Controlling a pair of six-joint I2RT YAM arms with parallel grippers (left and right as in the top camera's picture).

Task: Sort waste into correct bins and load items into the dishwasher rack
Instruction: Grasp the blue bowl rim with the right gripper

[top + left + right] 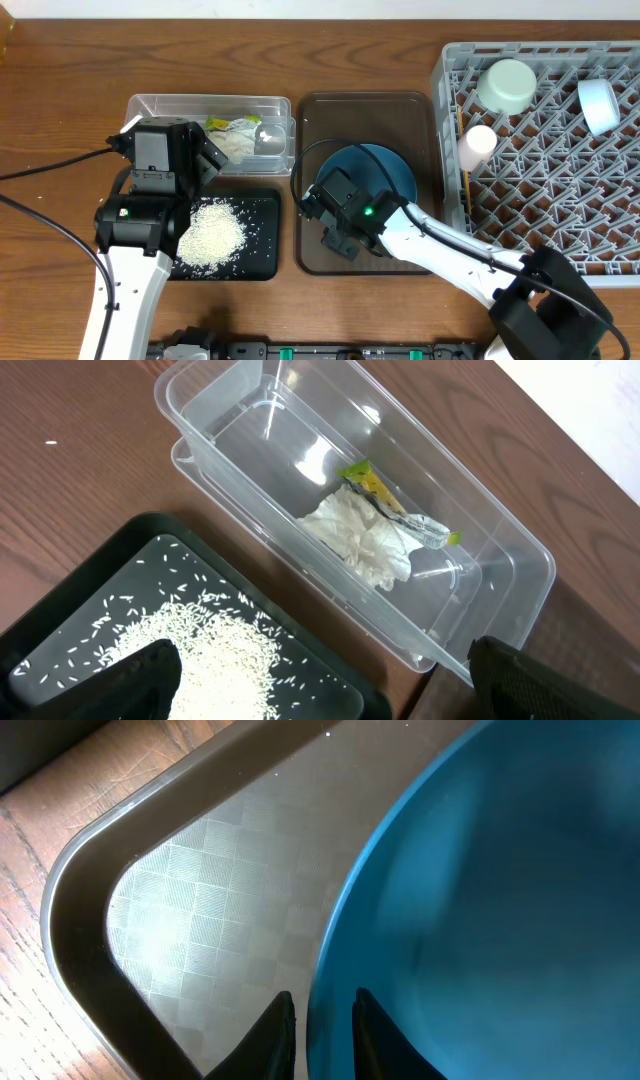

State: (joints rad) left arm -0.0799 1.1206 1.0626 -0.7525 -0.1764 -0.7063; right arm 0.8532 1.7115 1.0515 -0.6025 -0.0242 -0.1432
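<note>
The round blue plate (385, 165) lies on the dark brown serving tray (420, 110). My right gripper (325, 1005) straddles the plate's rim (340, 920), one finger outside and one inside, still open around it. My left gripper (320, 660) hangs open over the gap between the black tray (60, 610), piled with white rice (200, 650), and the clear tub (230, 400). The tub holds the crumpled tissue (365, 540) and the yellow-green wrapper (375, 485). In the grey rack (560, 200) sit the mint-green bowl (507, 85), the pink cup (480, 140), the pale bowl (600, 105) and the chopsticks (466, 185).
The rack fills the right side of the table, its left wall close to the brown tray's edge. The tub and black tray sit one behind the other at the left. A black cable (50, 165) runs across the wood at far left.
</note>
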